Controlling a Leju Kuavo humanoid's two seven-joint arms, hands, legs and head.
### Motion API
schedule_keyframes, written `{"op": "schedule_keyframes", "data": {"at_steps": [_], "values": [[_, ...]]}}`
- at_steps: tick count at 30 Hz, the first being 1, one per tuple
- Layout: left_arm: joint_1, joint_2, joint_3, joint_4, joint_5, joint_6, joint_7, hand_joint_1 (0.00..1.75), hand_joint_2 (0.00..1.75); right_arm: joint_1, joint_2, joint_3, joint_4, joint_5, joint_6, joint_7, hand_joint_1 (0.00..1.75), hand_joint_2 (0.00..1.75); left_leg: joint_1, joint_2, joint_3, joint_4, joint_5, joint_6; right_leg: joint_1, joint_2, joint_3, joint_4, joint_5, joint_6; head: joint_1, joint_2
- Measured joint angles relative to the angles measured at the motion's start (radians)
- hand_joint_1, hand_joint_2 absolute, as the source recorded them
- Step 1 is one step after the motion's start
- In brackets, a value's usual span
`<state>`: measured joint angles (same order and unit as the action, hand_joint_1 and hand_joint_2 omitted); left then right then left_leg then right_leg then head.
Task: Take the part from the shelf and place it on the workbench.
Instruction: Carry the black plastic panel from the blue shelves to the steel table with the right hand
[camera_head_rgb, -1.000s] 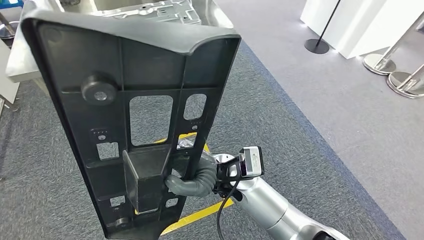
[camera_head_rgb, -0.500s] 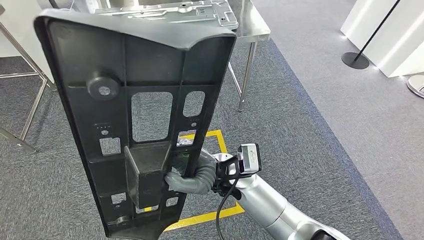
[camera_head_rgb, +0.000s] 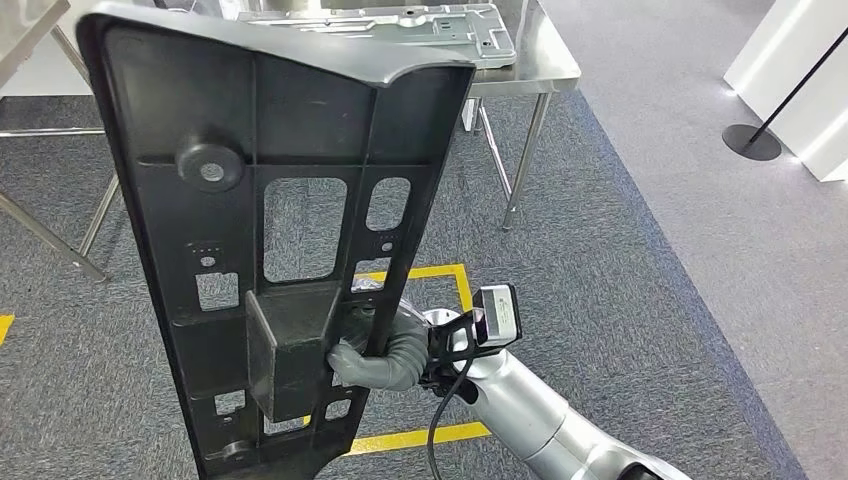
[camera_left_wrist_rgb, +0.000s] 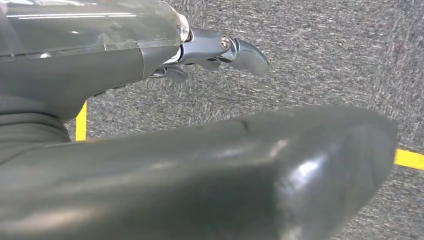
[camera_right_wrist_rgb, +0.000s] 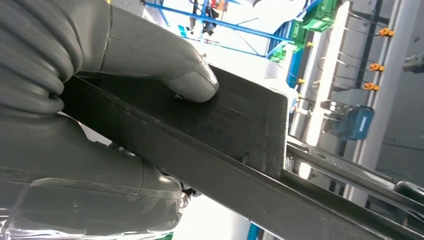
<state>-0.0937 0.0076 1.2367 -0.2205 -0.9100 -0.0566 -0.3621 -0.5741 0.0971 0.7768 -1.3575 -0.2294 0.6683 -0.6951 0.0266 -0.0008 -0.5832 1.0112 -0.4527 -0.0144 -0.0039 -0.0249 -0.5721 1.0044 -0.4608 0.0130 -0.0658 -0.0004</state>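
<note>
Left robot hand (camera_left_wrist_rgb: 220, 50): in the left wrist view it hangs above grey carpet with yellow floor tape; a dark rounded shape lies across the near part of the picture, and I cannot tell whether the hand holds anything.
Part (camera_head_rgb: 270, 240): a long black plastic panel with ribs, rectangular cut-outs, a round boss near its upper left and a box-shaped pocket low down. It stands nearly upright in the head view, leaning slightly, off the floor and in front of the bench, not touching it.
Right robot hand (camera_head_rgb: 385, 355): clasped around the panel's lower right edge, just beside the box-shaped pocket. In the right wrist view the thick grey thumb (camera_right_wrist_rgb: 185, 75) presses on a flat black face of the panel, with the other fingers wrapped under its edge.
Right arm (camera_head_rgb: 540, 420): silver, rising from the lower right, with a small wrist camera (camera_head_rgb: 497, 315) and a black cable.
Bench (camera_head_rgb: 545, 70): stainless steel on thin legs, behind the panel's top; a flat grey metal plate (camera_head_rgb: 420, 22) lies on it.
Floor (camera_head_rgb: 620, 250): grey carpet with a yellow tape outline (camera_head_rgb: 450, 272) below the bench.
Far right: a black round stand base (camera_head_rgb: 752, 142) on paler flooring.
</note>
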Motion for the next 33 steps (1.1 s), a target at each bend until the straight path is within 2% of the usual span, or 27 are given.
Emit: {"op": "schedule_keyframes", "data": {"at_steps": [2,3,5,6,7,8,9,10,11,12,13,15,17,18,19,21,22,23,24,25,26,27,28,29,30,33], "values": [[0.001,0.000,0.000,0.000,0.000,-0.003,-0.010,0.00,0.00,0.000,0.000,-0.004,-0.004,0.001,0.002,0.000,1.75,1.75,0.002,-0.002,0.004,-0.005,-0.002,0.015,-0.003,0.004,-0.009,0.024,-0.015,0.011,0.000,0.000],[0.000,0.000,0.000,0.000,0.000,-0.004,-0.014,0.00,0.00,0.001,0.000,-0.006,-0.006,0.002,0.004,0.000,1.75,1.75,0.003,-0.003,0.007,-0.007,-0.004,0.022,-0.005,0.008,-0.029,0.064,-0.034,0.015,0.000,0.000],[-0.001,0.000,0.000,0.000,-0.001,-0.006,-0.020,0.00,0.00,0.005,-0.001,-0.011,-0.009,0.004,0.008,-0.001,1.75,1.75,0.000,-0.004,0.011,-0.008,-0.010,0.031,-0.007,0.014,-0.100,0.197,-0.087,0.019,0.000,0.000],[0.000,0.000,0.000,0.000,-0.002,-0.006,-0.021,0.00,0.00,0.008,-0.001,-0.013,-0.008,0.005,0.009,-0.001,1.75,1.75,-0.002,-0.006,0.015,-0.008,-0.013,0.033,-0.008,0.015,-0.139,0.260,-0.104,0.020,0.000,0.000],[0.000,0.000,0.000,0.000,-0.002,-0.006,-0.022,0.00,0.00,0.011,-0.001,-0.013,-0.008,0.006,0.009,0.000,1.75,1.75,-0.004,-0.007,0.019,-0.007,-0.017,0.034,-0.008,0.015,-0.166,0.296,-0.104,0.021,0.000,0.000],[0.000,0.000,0.000,0.000,-0.003,-0.006,-0.023,0.00,0.00,0.013,-0.001,-0.014,-0.008,0.007,0.008,0.000,1.75,1.75,-0.005,-0.010,0.025,-0.007,-0.022,0.033,-0.008,0.015,-0.174,0.294,-0.084,0.020,0.000,0.000],[0.000,0.000,0.000,0.000,-0.004,-0.007,-0.024,0.00,0.00,0.013,-0.001,-0.014,-0.008,0.007,0.007,0.000,1.75,1.75,-0.006,-0.014,0.033,-0.007,-0.028,0.031,-0.008,0.016,-0.162,0.254,-0.049,0.017,0.000,0.000],[0.000,0.000,0.000,0.000,-0.005,-0.007,-0.024,0.00,0.00,0.013,-0.001,-0.015,-0.008,0.007,0.006,0.000,1.75,1.75,-0.006,-0.017,0.043,-0.007,-0.034,0.029,-0.008,0.016,-0.133,0.185,-0.004,0.012,0.000,0.000],[0.000,0.000,0.000,0.000,-0.006,-0.008,-0.025,0.00,0.00,0.013,-0.001,-0.017,-0.008,0.007,0.004,0.000,1.75,1.75,-0.005,-0.019,0.051,-0.008,-0.041,0.026,-0.007,0.019,-0.102,0.117,0.027,0.007,0.000,0.000],[-0.001,0.000,0.000,0.000,-0.008,-0.008,-0.026,0.00,0.00,0.012,-0.002,-0.018,-0.008,0.007,0.002,0.000,1.75,1.75,-0.006,-0.020,0.058,-0.008,-0.047,0.021,-0.005,0.021,-0.077,0.061,0.044,0.002,0.000,0.000],[-0.002,0.000,0.000,0.000,-0.009,-0.009,-0.027,0.00,0.00,0.012,-0.002,-0.020,-0.008,0.007,-0.001,-0.001,1.75,1.75,-0.006,-0.021,0.062,-0.009,-0.052,0.016,-0.002,0.024,-0.061,0.028,0.048,-0.002,0.000,0.000],[-0.005,0.001,0.000,0.000,-0.012,-0.010,-0.028,0.00,0.00,0.010,-0.002,-0.022,-0.009,0.007,-0.006,-0.001,1.75,1.75,-0.006,-0.022,0.068,-0.015,-0.059,0.003,0.006,0.026,-0.053,0.014,0.033,-0.012,0.000,0.000],[-0.008,0.002,-0.002,0.000,-0.015,-0.011,-0.029,0.00,0.00,0.010,-0.003,-0.023,-0.011,0.007,-0.008,-0.001,1.75,1.75,-0.004,-0.018,0.076,-0.016,-0.067,-0.008,0.001,0.026,-0.038,0.003,0.026,-0.022,0.000,0.000],[-0.010,0.002,-0.002,0.000,-0.017,-0.012,-0.029,0.00,0.00,0.009,-0.002,-0.024,-0.013,0.006,-0.009,-0.001,1.75,1.75,-0.004,-0.015,0.069,0.005,-0.076,-0.012,-0.002,0.025,-0.025,-0.006,0.022,-0.027,0.000,0.000],[-0.013,0.003,-0.003,0.000,-0.018,-0.012,-0.030,0.00,0.00,0.008,-0.002,-0.024,-0.014,0.006,-0.009,-0.001,1.75,1.75,-0.003,-0.011,0.051,0.044,-0.089,-0.016,-0.004,0.023,-0.011,-0.013,0.018,-0.033,0.000,0.000],[-0.015,0.004,-0.003,0.000,-0.020,-0.012,-0.030,0.00,0.00,0.007,-0.003,-0.024,-0.014,0.006,-0.009,-0.001,1.75,1.75,-0.003,-0.007,-0.033,0.180,-0.125,-0.022,-0.002,0.020,0.011,-0.017,0.004,-0.040,-0.001,0.000],[-0.014,0.004,-0.003,0.000,-0.020,-0.012,-0.030,0.00,0.00,0.008,-0.004,-0.024,-0.014,0.006,-0.010,-0.001,1.75,1.75,-0.003,-0.007,-0.078,0.240,-0.132,-0.024,-0.002,0.020,0.021,-0.016,-0.005,-0.041,-0.001,0.000],[-0.013,0.004,-0.003,0.000,-0.021,-0.012,-0.030,0.00,0.00,0.010,-0.004,-0.024,-0.014,0.006,-0.010,0.000,1.75,1.75,-0.003,-0.007,-0.114,0.273,-0.122,-0.026,-0.001,0.021,0.033,-0.016,-0.014,-0.040,-0.001,0.000],[-0.012,0.004,-0.003,0.000,-0.021,-0.013,-0.030,0.00,0.00,0.011,-0.005,-0.024,-0.014,0.006,-0.010,0.000,1.75,1.75,-0.003,-0.007,-0.129,0.261,-0.088,-0.026,-0.001,0.022,0.046,-0.016,-0.025,-0.040,-0.001,0.000],[-0.011,0.004,-0.003,0.000,-0.021,-0.013,-0.030,0.00,0.00,0.012,-0.006,-0.024,-0.014,0.006,-0.010,0.000,1.75,1.75,-0.003,-0.006,-0.124,0.212,-0.035,-0.025,-0.001,0.022,0.062,-0.015,-0.037,-0.038,-0.001,0.000],[-0.011,0.005,-0.003,0.000,-0.021,-0.013,-0.030,0.00,0.00,0.013,-0.006,-0.024,-0.014,0.006,-0.010,-0.001,1.75,1.75,-0.003,-0.005,-0.106,0.144,0.016,-0.022,-0.002,0.023,0.079,-0.015,-0.050,-0.035,0.000,0.000],[-0.012,0.005,-0.003,0.000,-0.022,-0.013,-0.029,0.00,0.00,0.012,-0.006,-0.024,-0.014,0.006,-0.010,-0.001,1.75,1.75,-0.007,-0.003,-0.087,0.087,0.053,-0.019,0.000,0.024,0.092,-0.015,-0.062,-0.031,0.000,0.000],[-0.013,0.005,-0.004,0.000,-0.023,-0.013,-0.029,0.00,0.00,0.012,-0.007,-0.024,-0.014,0.006,-0.010,-0.001,1.75,1.75,-0.010,-0.002,-0.069,0.043,0.067,-0.013,0.001,0.024,0.100,-0.014,-0.071,-0.025,0.000,0.000],[-0.014,0.005,-0.004,0.000,-0.024,-0.013,-0.028,0.00,0.00,0.012,-0.007,-0.024,-0.014,0.006,-0.010,-0.001,1.75,1.75,-0.013,-0.002,-0.060,0.024,0.065,-0.007,0.002,0.024,0.103,-0.014,-0.078,-0.020,0.000,0.000],[-0.015,0.005,-0.005,0.000,-0.024,-0.013,-0.028,0.00,0.00,0.011,-0.007,-0.024,-0.014,0.006,-0.010,0.000,1.75,1.75,-0.016,-0.002,-0.058,0.020,0.055,0.000,0.003,0.024,0.102,-0.016,-0.081,-0.015,0.000,0.000],[-0.015,0.005,-0.006,0.000,-0.024,-0.013,-0.028,0.00,0.00,0.009,-0.006,-0.024,-0.016,0.006,-0.010,-0.001,1.75,1.75,-0.012,-0.006,-0.048,0.007,0.040,0.022,0.002,0.022,0.104,-0.007,-0.098,0.002,0.000,0.000]]}}
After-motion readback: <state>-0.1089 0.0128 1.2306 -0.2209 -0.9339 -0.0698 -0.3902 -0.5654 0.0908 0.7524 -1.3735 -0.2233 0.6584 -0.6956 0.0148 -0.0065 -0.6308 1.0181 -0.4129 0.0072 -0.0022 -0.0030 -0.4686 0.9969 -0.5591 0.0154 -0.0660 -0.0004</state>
